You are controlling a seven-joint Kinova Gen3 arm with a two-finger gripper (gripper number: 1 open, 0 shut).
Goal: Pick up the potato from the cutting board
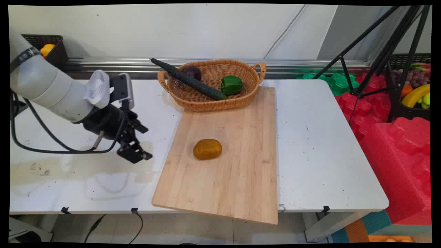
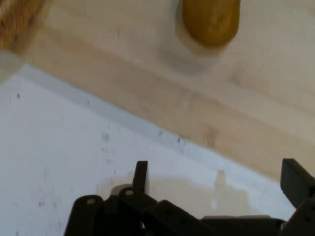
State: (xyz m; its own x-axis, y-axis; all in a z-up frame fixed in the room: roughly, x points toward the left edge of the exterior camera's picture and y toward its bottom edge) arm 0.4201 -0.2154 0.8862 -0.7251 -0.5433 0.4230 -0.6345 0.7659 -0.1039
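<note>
On the white table (image 1: 320, 144): one wooden cutting board (image 1: 234, 172), one woven wicker basket (image 1: 210, 100), and one brownish-yellow potato (image 1: 207, 149) lying on the board. Inside the basket: one dark green cucumber (image 1: 189, 80), one green bell pepper (image 1: 231, 84), and one dark purple round item (image 1: 193, 71) that cannot be identified more closely. Beyond the table: one dark bin (image 1: 51, 51) at the upper left holding one yellow piece of produce (image 1: 47, 49), one black tripod (image 1: 382, 51) at the right, and one yellow banana (image 1: 416, 95) in a container beside it.
</note>
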